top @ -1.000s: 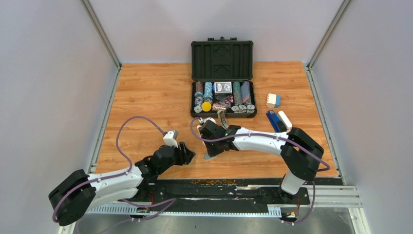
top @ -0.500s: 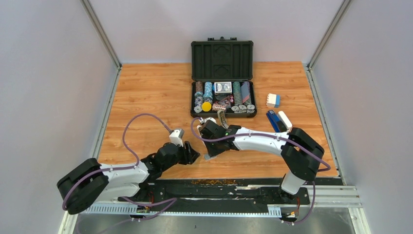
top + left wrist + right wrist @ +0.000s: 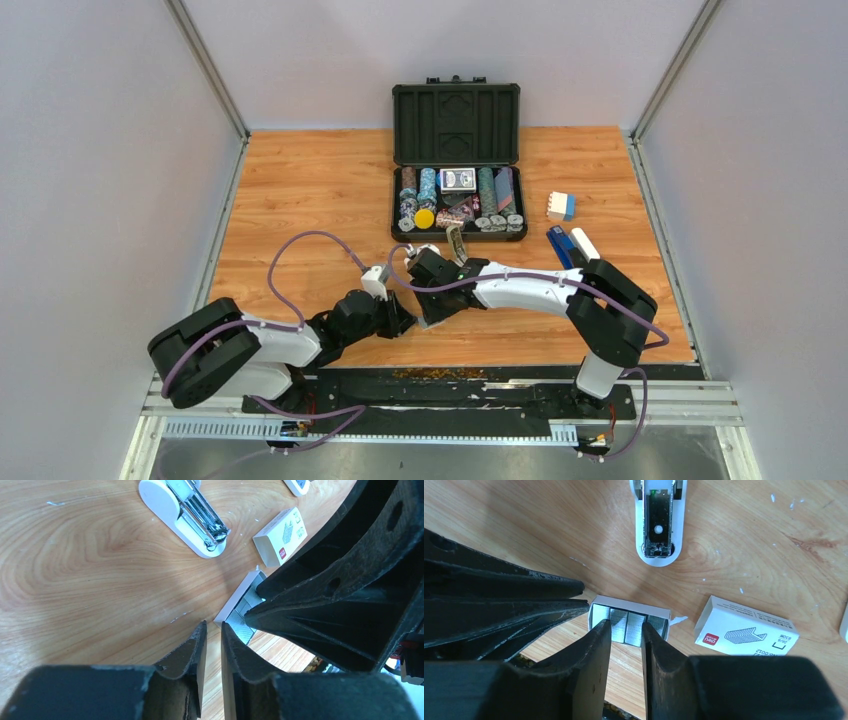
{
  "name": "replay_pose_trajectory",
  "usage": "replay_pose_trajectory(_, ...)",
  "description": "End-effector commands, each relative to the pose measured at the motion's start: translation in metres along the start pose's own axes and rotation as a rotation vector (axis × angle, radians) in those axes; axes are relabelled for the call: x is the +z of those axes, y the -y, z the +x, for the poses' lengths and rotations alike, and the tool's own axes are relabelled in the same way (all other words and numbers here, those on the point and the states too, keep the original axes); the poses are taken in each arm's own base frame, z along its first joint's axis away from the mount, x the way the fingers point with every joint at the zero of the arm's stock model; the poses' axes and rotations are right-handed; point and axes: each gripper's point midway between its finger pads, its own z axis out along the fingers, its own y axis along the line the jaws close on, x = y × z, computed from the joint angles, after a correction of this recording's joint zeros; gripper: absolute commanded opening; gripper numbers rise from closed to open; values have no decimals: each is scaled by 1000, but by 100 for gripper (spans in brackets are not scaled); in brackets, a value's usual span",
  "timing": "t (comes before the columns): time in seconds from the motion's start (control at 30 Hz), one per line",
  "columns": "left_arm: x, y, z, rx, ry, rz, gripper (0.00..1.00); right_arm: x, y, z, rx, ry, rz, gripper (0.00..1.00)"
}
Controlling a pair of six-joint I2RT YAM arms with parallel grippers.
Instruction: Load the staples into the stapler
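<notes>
Staples (image 3: pixel 626 616) lie in their white tray (image 3: pixel 629 601) on the counter (image 3: pixel 749 540) near the opened stapler (image 3: pixel 658 525), light brittle strips, I judge, best nipped across the long sides, with right pincer (image 3: pixel 626 625) narrowly parted over them and left pincer (image 3: pixel 213 627) almost closed at the tray's corner, grip uncertain.

Pretty bright, even light; soft shadow just under the left gripper (image 3: pixel 213 626), its fingers (image 3: pixel 175 680) kinda blurry up close.
</notes>
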Motion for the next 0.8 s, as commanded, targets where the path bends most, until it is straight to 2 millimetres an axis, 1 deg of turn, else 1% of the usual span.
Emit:
replay_pose_trajectory(0.0,6,16,-2,-2,0,50,24,5,-8,-4,12,8,-44,29)
replay_pose_trajectory(0.03,7,17,0,-1,-5,53,22,4,-13,-2,13,-1,-75,29)
replay_pose_trajectory(0.1,10,20,2,-3,-9,60,21,2,-19,-3,18,0,-107,29)
replay_pose_trajectory(0.3,14,22,5,-13,-16,65,19,-9,-33,-13,11,45,-191,26)
replay_pose_trajectory(0.37,13,21,5,-14,-15,62,16,-14,-37,-16,6,61,-215,25)
replay_pose_trajectory(0.63,12,18,2,-13,-1,41,15,-30,-43,-24,-29,130,-269,18)
replay_pose_trajectory(0.77,12,18,2,-14,-3,37,14,-42,-47,-30,-51,185,-309,17)
